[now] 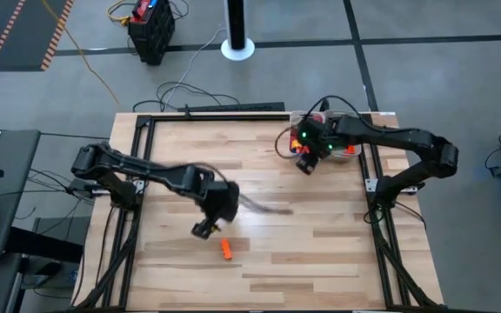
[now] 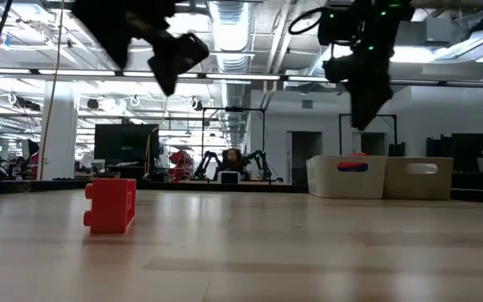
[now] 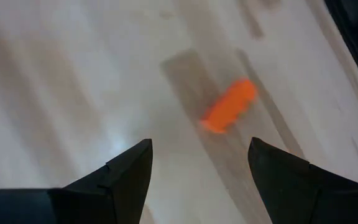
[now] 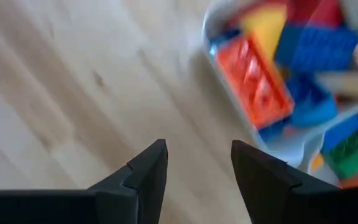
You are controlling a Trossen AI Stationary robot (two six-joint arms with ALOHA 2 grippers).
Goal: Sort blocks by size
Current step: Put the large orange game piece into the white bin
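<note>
Item: orange block [image 1: 225, 250], lone on counter [image 1: 320, 261]. Left end effector [image 1: 202, 229] hovered beside it, released, empty. Right end effector [image 1: 303, 165], released, apparently empty, near tray [image 4: 291, 149]. Advice: centre the fingers over the block, then descend.

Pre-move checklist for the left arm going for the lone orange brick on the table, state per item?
1. Left gripper open: ok, fingers apart with nothing between them.
2. Orange brick in sight ahead of the left fingers: ok, it lies flat on bare wood.
3. Space around the brick: ok, nothing else near it on the table.
4. Gripper lined up over the brick: not ok, it hovers beside it, off to one side.
5. Right gripper out of the way: ok, empty and open by the tray of bricks at the far corner.
6. Brick's size class: cannot tell.
</note>
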